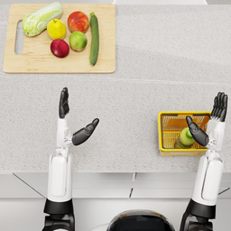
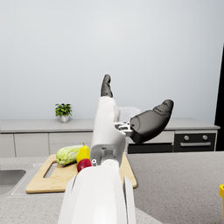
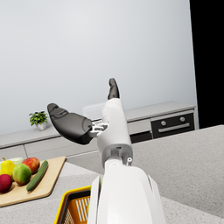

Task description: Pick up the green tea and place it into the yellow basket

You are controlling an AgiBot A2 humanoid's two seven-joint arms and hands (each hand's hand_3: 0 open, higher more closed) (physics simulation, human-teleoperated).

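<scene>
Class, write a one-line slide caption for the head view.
Green tea bottle lies inside the yellow basket; both hands, left hand and right hand, hover open.

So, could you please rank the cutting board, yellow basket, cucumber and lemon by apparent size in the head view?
1. cutting board
2. yellow basket
3. cucumber
4. lemon

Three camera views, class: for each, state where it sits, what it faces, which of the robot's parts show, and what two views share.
Head view: on the head, looking steeply down at the counter; both arms, left hand, right hand.
Left wrist view: on the left forearm, facing the far wall; left hand.
Right wrist view: on the right forearm; right hand.
Shared: the cutting board and yellow basket.
</scene>
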